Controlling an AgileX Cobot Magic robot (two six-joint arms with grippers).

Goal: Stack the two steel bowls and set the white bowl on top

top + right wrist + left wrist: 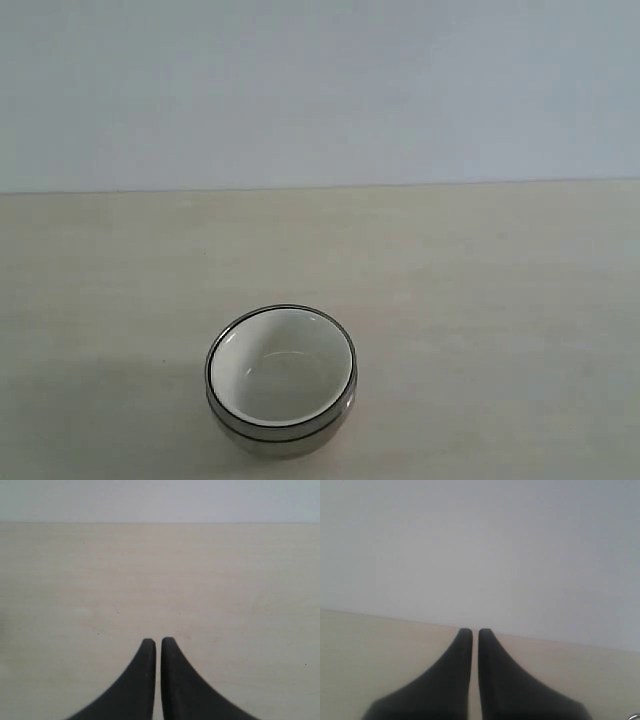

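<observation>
white bowl point(281, 368) nested atop steel bowls point(285, 437) on table point(480, 300) | left gripper point(475, 631) clenched, empty | right gripper point(158, 641) clenched, empty

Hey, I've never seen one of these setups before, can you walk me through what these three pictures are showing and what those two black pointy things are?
This is a two-armed robot at a pale table. One picture looks at the table from a camera off the arms; the other two come from cameras on each wrist. The black points are each arm's pinching fingers: the left gripper and the right gripper, both shut and holding nothing. On the table sits a white bowl nested inside shiny steel bowls. The stack looks finished.
</observation>
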